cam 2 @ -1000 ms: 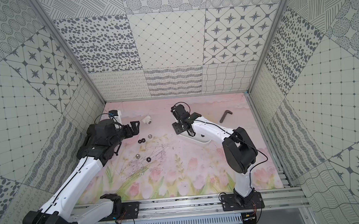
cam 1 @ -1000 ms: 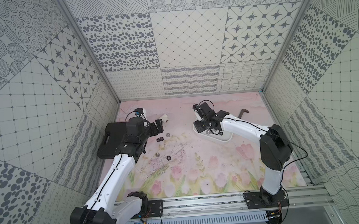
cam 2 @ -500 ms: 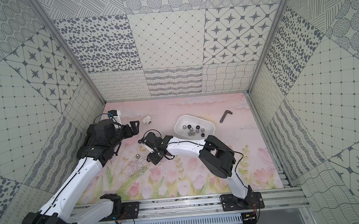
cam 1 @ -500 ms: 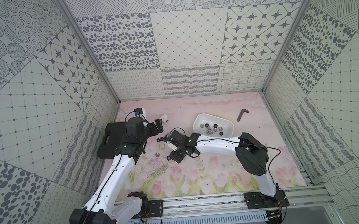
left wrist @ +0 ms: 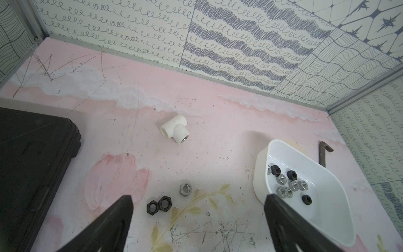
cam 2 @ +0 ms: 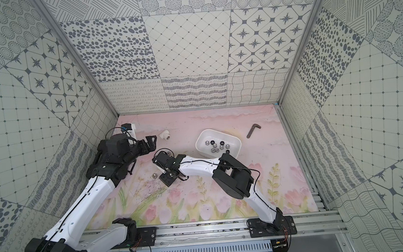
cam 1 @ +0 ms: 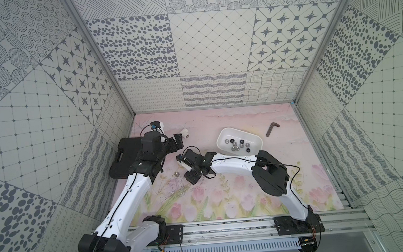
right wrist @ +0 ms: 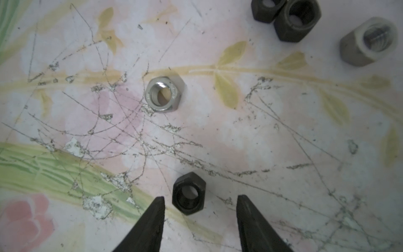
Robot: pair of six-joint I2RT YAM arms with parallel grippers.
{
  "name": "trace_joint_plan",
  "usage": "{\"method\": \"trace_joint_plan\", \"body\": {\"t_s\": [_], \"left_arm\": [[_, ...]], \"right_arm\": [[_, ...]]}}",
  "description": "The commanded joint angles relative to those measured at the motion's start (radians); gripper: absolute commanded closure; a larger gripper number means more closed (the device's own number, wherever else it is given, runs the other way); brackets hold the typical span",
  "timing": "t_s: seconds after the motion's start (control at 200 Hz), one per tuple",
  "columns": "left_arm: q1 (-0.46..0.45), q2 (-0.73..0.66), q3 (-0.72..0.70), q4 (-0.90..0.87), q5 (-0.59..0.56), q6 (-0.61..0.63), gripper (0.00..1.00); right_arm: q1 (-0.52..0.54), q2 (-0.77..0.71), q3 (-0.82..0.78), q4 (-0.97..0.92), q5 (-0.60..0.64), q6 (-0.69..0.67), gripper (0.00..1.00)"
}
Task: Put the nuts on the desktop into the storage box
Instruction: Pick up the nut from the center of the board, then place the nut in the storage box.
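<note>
While the right gripper [cam 1: 191, 178] was being held over the storage box [cam 1: 230, 134] a second ago, it is now being brought low over the desktop [cam 1: 249, 184] in both top views, well apart from the box. This suggests that a fresh pick is being started rather than a drop finished. Several nuts [cam 1: 237, 145] are being shown already lying inside the box, and a lone silver nut [cam 1: 176, 174] is being left just beside the gripper. The left gripper [cam 2: 151, 141] is being kept where it was. In the left wrist view, its jaws are being held wide apart with nothing between them. A pair of black nuts [left wrist: 159, 206] and another silver nut [left wrist: 185, 189] are being shown on the pink surface ahead, with the box to one side. In the right wrist view, the right gripper's jaws are being held about half parted and empty. A black nut [right wrist: 188, 193] is being framed just ahead of the tips, nearer one finger and apparently untouched. It is being seen lying flat with its bore upward, matte, dark and six-sided. Five nuts in all are still being left on the desktop.
</note>
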State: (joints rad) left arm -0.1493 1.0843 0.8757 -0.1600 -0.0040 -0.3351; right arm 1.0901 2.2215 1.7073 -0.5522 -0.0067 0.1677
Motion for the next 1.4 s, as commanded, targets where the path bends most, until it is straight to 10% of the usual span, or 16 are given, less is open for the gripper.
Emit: {"method": "trace_joint_plan", "body": {"t_s": [0.0, 0.8, 1.396], "left_arm": [[0.002, -0.001, 0.014, 0.003, 0.003, 0.008, 0.01], [0.002, -0.007, -0.002, 0.012, -0.001, 0.005, 0.01], [0.002, -0.020, -0.005, 0.005, -0.006, 0.005, 0.01]], "right_arm": [[0.016, 0.039, 0.041, -0.022, 0.010, -0.014, 0.43], [-0.006, -0.010, 0.004, 0.022, 0.036, -0.001, 0.80], [-0.451, -0.411, -0.363, 0.185, 0.101, 0.093, 0.79]]}}
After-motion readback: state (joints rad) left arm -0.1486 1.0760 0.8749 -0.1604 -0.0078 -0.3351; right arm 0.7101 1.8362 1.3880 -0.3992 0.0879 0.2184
